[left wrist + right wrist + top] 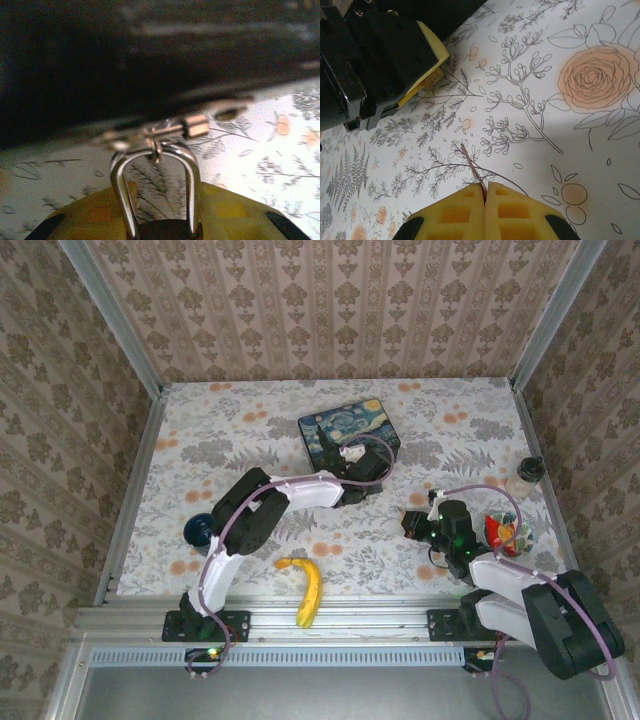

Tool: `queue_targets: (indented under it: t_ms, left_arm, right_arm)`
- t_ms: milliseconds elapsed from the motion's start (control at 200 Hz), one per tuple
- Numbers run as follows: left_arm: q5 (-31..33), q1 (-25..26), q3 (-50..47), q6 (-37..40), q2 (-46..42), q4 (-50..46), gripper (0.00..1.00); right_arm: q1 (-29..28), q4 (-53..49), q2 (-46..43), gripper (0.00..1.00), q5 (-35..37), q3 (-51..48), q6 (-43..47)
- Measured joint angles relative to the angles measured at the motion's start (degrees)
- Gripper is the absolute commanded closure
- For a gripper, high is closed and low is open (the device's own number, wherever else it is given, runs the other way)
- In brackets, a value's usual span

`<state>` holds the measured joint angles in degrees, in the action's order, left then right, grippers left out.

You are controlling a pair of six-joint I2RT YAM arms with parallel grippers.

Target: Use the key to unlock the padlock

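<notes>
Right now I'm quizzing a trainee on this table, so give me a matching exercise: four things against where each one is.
Things: 1 banana; 2 blue ball; 3 starry-night tin; 4 padlock.
Places: A far middle; B in left gripper; C near edge; D left side.
Pairs: 1-C; 2-D; 3-A; 4-B.

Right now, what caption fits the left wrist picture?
Left gripper pinching the padlock, silver shackle sticking out.
</notes>
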<state>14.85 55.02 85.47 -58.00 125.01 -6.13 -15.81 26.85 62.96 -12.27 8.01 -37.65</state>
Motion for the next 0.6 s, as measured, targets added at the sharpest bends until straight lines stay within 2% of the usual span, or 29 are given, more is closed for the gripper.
queue_targets:
  t_ms: [305,600]
  left_arm:
    - [-11.7,-2.6,-1.9,-7.4,-1.5,4.2,1.00]
    - [-15.2,-3.3,-2.4,-10.3,-1.7,6.3,1.00]
  right_arm:
    - [-0.2,3.4,0.7,1.00,0.9,0.0,1.5]
    - [-1.2,8.0,10.7,1.00,0.4,3.0,2.0]
